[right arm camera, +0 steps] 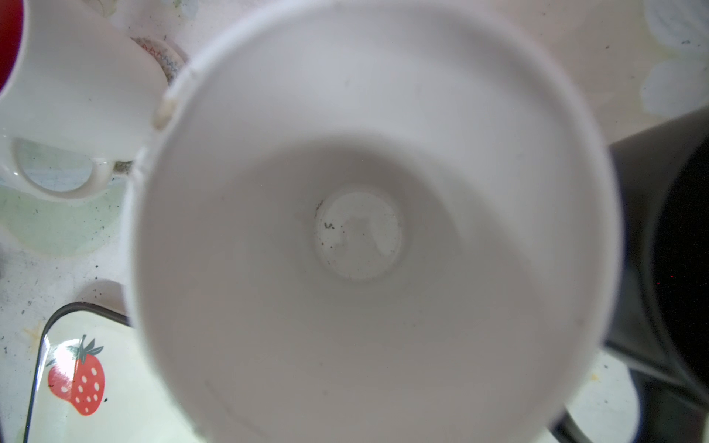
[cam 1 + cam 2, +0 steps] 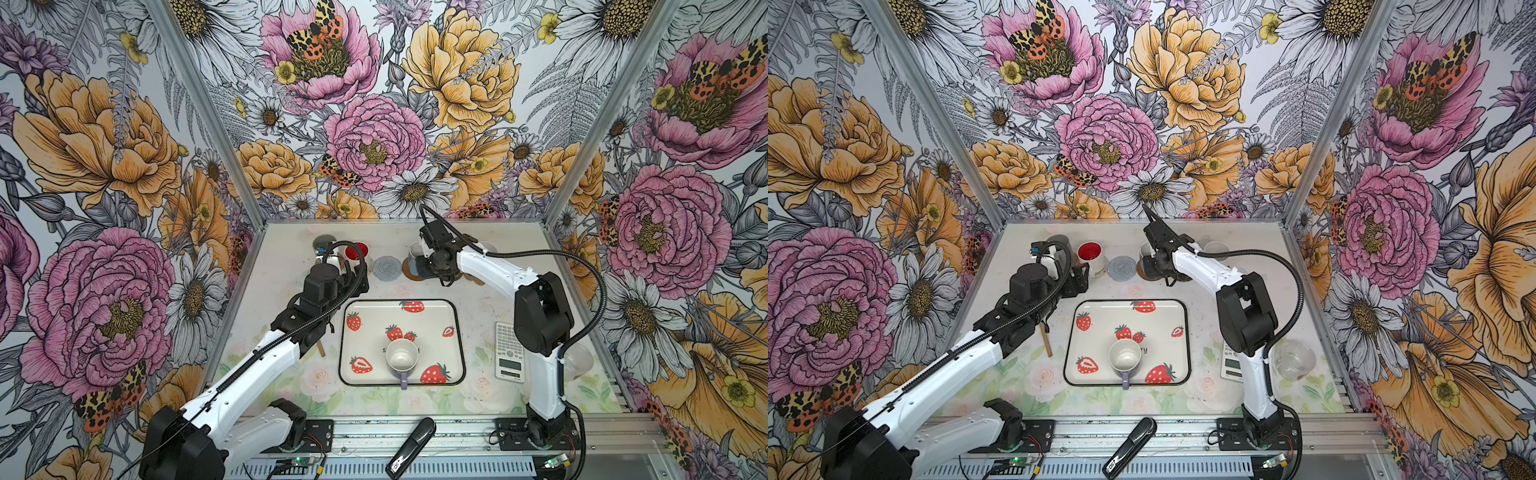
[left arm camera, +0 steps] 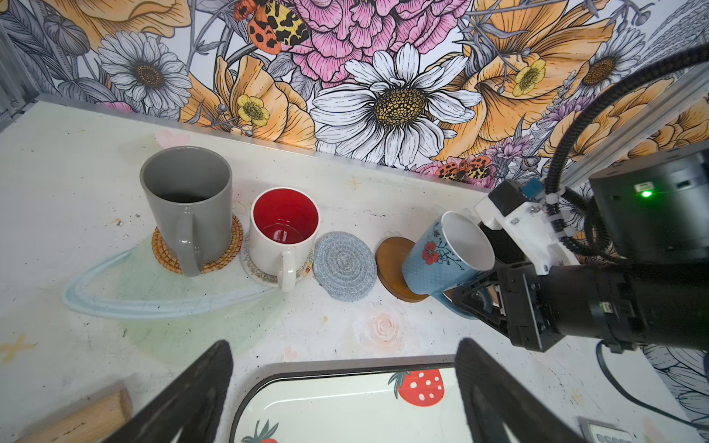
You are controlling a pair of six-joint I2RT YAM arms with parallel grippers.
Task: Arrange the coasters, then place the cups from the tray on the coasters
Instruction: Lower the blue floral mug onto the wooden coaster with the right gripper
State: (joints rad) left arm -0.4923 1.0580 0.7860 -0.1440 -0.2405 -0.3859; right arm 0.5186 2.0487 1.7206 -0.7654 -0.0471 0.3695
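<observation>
The tray [image 2: 457,332] holds one lavender cup [image 2: 401,359]. Along the back, a grey cup [image 3: 188,207] stands on a tan rattan coaster [image 3: 165,253]. Beside it, a white cup with a red inside [image 3: 284,234] stands on a cream patterned coaster [image 3: 253,270]. A grey-blue crochet coaster [image 3: 344,266] lies bare. My right gripper [image 3: 477,301] is shut on the handle of the blue cup [image 3: 441,261], which tilts over a brown disc coaster [image 3: 389,264]. The blue cup's white inside [image 1: 360,237] fills the right wrist view. My left gripper [image 3: 345,391] is open and empty over the tray's far rim [image 3: 345,370].
A black cup [image 1: 671,249] stands just beside the blue one. A white calculator [image 2: 509,351] and a clear glass jar [image 2: 1293,359] sit right of the tray. A wooden stick [image 2: 1045,338] lies left of it. A black stapler-like object [image 2: 411,446] rests on the front rail.
</observation>
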